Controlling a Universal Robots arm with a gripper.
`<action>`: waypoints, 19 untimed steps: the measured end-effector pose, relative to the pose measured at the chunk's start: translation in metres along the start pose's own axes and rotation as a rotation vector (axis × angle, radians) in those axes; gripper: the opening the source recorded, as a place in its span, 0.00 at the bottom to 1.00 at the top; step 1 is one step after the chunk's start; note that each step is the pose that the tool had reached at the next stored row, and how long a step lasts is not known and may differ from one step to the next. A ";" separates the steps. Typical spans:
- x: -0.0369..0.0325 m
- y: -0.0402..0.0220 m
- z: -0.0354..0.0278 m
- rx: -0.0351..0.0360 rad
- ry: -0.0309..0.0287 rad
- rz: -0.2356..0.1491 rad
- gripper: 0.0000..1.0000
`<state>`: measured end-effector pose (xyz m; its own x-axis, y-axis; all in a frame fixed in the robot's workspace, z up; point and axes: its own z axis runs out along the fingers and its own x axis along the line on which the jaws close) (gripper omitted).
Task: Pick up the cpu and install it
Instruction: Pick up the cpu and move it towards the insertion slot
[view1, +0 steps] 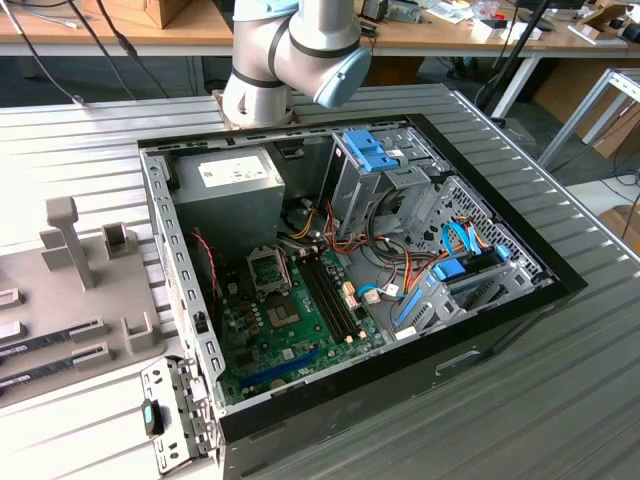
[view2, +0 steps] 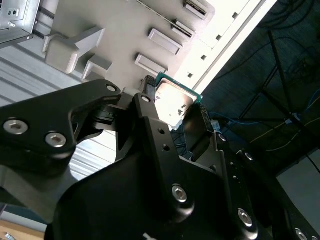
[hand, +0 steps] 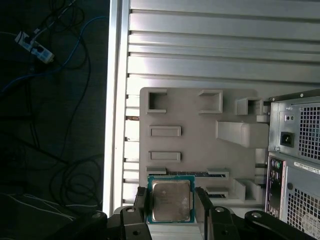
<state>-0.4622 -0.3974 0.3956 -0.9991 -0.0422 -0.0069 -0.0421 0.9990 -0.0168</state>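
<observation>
We find no print that we can read. In the exterior view a white label sits on top of the grey power supply inside the computer case, its lines too small to make out. In the first wrist view a white sticker on the case's rear panel is just as illegible. The metal top of the cpu shows no marking we can decipher.

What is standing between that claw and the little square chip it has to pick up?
Nothing visible. The claw already holds the chip, its fingers pressed on two opposite edges, with the grey holder tray behind it.
</observation>
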 end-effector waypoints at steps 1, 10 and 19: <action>-0.0003 0.0000 -0.0001 0.0001 0.0002 0.000 0.47; -0.0070 -0.0003 0.0001 0.0000 -0.0001 0.000 0.47; -0.0237 -0.0010 0.0002 0.0000 0.0000 0.000 0.47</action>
<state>-0.4385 -0.3974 0.3956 -0.9991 -0.0422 -0.0069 -0.0421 0.9990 -0.0168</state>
